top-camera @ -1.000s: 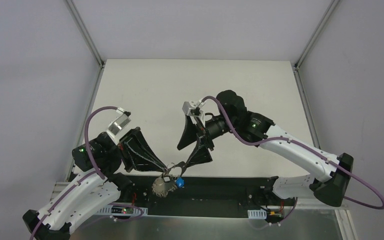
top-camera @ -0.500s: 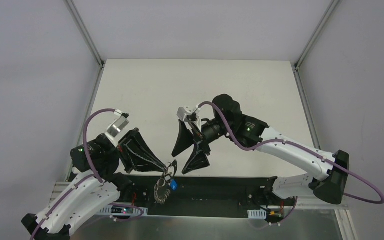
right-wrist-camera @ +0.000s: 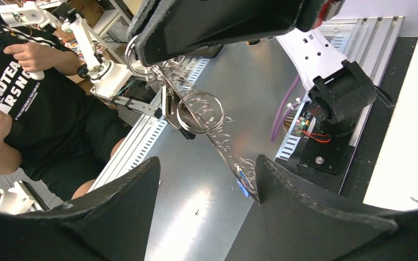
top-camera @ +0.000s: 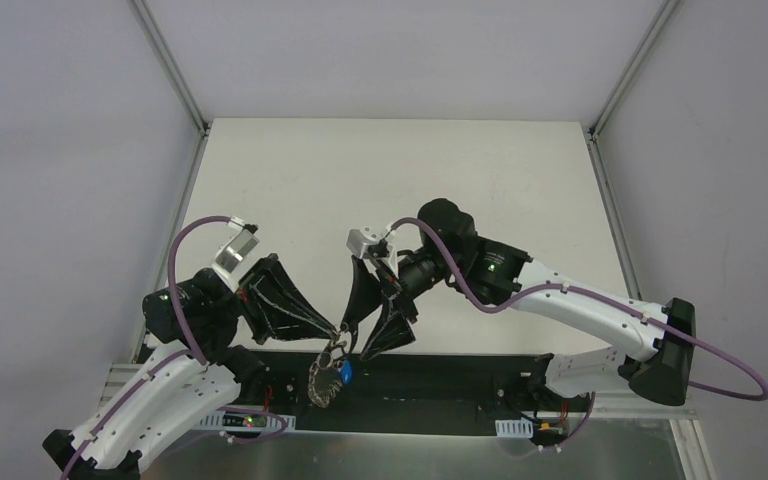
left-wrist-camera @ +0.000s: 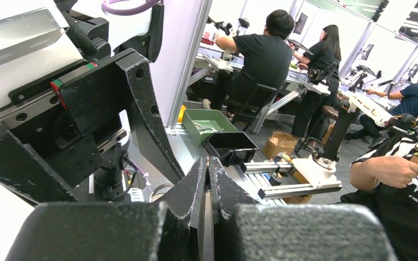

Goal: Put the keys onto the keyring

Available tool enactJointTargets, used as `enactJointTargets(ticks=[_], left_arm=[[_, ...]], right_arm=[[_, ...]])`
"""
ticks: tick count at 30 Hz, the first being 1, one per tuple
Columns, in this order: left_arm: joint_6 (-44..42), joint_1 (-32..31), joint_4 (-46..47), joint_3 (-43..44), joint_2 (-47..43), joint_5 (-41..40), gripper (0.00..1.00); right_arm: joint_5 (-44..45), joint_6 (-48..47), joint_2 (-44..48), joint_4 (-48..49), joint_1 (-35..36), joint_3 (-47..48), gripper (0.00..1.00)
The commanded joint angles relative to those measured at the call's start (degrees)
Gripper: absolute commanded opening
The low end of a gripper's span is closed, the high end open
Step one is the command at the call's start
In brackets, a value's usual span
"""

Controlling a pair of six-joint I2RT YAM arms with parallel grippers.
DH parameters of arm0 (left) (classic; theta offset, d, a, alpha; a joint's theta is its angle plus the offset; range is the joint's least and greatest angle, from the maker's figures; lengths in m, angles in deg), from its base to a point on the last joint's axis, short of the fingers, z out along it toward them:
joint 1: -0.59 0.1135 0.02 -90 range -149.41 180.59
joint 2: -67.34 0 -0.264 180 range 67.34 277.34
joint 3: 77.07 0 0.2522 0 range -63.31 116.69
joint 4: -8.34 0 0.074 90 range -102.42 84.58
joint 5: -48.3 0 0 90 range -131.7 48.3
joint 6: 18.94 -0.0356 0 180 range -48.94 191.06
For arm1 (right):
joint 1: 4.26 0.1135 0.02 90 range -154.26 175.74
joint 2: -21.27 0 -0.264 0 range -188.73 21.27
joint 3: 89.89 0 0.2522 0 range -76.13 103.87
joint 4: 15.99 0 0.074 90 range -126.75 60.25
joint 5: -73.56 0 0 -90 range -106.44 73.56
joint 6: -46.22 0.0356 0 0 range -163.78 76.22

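fingers of the left arm, pressed shut, pinch the top of the keyring, a thin grey wire loop that hangs below them with a fringe of small silver keys and one blue-headed key low on the bunch. the left arm is folded at the elbow and reaches in from the keyring's left. the right arm stretches in from the keyring's right, wrist bent downward, and its black wedge-shaped fingers stand open on either side of the dangling keys, the blue key just beside one of them. beyond the keyring lies a matte white surface with a black strip along its near edge, enclosed by plain grey walls. behind the keyring, the wrist views show seated people in black shirts at workbenches and a green tray.
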Motion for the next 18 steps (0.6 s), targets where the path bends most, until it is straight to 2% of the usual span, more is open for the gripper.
enactJointTargets(ticks=[1, 6, 8, 11, 14, 15, 18], left_arm=[[-1.7, -0.7, 1.6, 0.9, -1.0, -1.9, 0.00], [-2.9, -0.7, 0.1, 0.9, -1.7, -2.2, 0.00], [-3.5, -0.7, -0.7, 0.9, -1.8, -2.3, 0.00], [-4.2, -0.7, -1.4, 1.1, -2.1, -2.4, 0.00], [-5.1, -0.7, -2.6, 1.2, -2.7, -2.6, 0.00], [-5.6, -0.7, -3.2, 1.2, -2.9, -2.6, 0.00], [-6.9, -0.7, -5.2, 1.3, -3.8, -3.0, 0.00]], right_arm=[[-3.0, 0.6, 0.4, 3.3, 0.9, 0.7, 0.65], [-3.4, 1.2, 0.6, 3.3, 1.6, 0.3, 0.59], [-3.4, 1.4, 0.5, 3.3, 1.8, 0.0, 0.53], [-3.7, 1.5, 0.5, 2.9, 1.9, 0.1, 0.32], [-3.7, 1.2, 0.5, 2.0, 1.9, 0.2, 0.05], [-3.3, 1.2, 0.7, 1.8, 1.9, 0.0, 0.00], [-2.1, 1.0, 1.4, 1.9, 1.9, -0.8, 0.00]])
